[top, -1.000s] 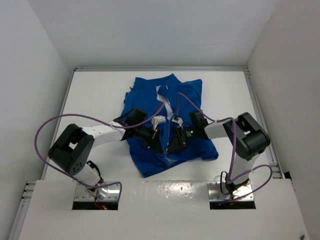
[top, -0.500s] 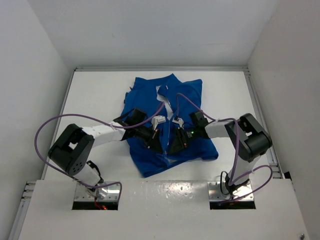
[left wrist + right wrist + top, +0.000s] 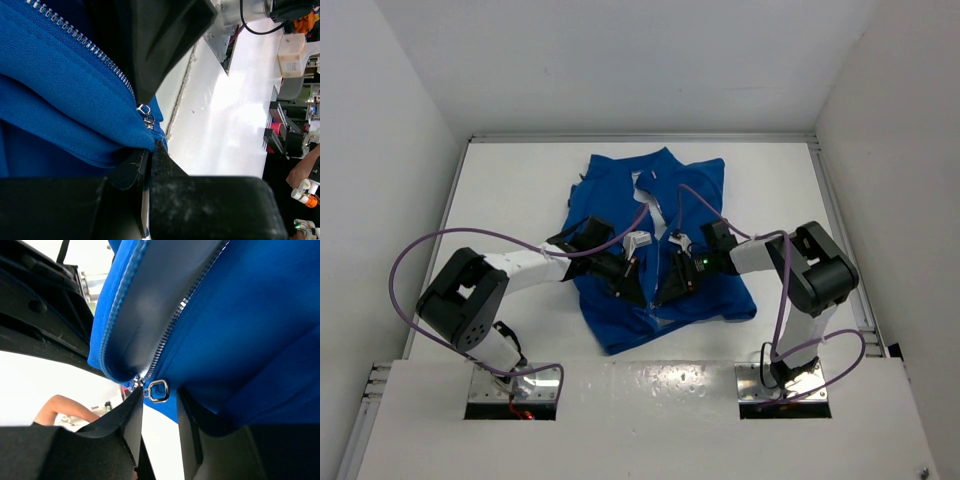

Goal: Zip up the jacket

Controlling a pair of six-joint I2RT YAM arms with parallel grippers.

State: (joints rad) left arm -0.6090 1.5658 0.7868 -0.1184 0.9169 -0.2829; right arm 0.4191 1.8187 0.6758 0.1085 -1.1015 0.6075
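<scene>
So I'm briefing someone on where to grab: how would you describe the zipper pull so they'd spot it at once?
Find the blue jacket on the white table and follow its silver zipper down to the hem nearest the arms. The pull hangs there between the fingers of the right gripper: a small silver ring, unlike the fine teeth above.

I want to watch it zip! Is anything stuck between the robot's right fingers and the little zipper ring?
No, nothing I can see. The zipper ring sits right at the open gap of the right gripper, at the bottom edge of the jacket.
</scene>
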